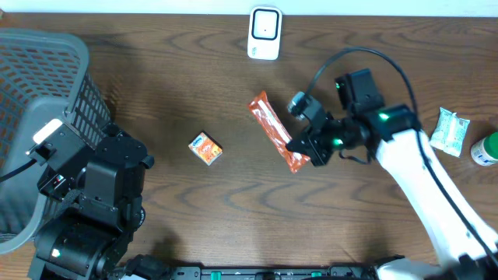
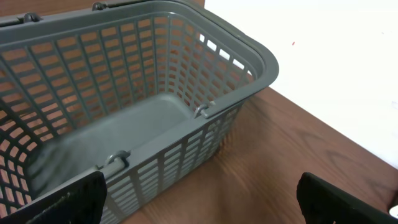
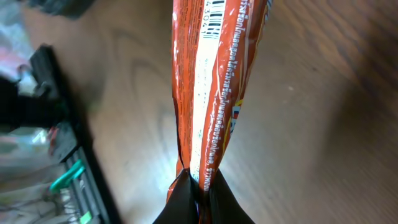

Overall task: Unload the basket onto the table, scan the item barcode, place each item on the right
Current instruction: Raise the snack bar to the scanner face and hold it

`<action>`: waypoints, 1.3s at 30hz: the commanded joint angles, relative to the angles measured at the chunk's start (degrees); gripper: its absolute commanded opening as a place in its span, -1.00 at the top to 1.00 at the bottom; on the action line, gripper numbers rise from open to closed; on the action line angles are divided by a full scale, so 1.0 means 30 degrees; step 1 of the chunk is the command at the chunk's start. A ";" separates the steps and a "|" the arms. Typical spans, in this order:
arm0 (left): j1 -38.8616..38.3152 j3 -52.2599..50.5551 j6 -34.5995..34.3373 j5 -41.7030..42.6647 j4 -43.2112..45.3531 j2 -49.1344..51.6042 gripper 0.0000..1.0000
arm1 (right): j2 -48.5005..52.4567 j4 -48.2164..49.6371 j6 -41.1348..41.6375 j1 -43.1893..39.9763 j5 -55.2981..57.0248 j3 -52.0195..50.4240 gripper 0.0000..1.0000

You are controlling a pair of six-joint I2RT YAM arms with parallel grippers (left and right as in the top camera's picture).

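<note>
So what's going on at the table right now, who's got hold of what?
The right gripper is shut on the near end of the orange snack packet, whose barcode shows in the wrist view. The white scanner stands at the table's far edge, apart from the packet. The left gripper hangs open beside the grey basket, holding nothing. A small orange box lies untouched mid-table.

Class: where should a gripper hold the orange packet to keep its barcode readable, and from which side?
Probably the flat sealed end of the orange packet, approached lengthwise, as the right gripper does: thin to pinch, with the barcode at the far end.
</note>
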 commanded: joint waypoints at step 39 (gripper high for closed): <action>0.0095 0.0291 -0.0095 -0.0168 -0.0051 -0.0007 -0.96 | 0.3657 1.4957 -0.0379 0.2973 2.7372 0.0233 0.98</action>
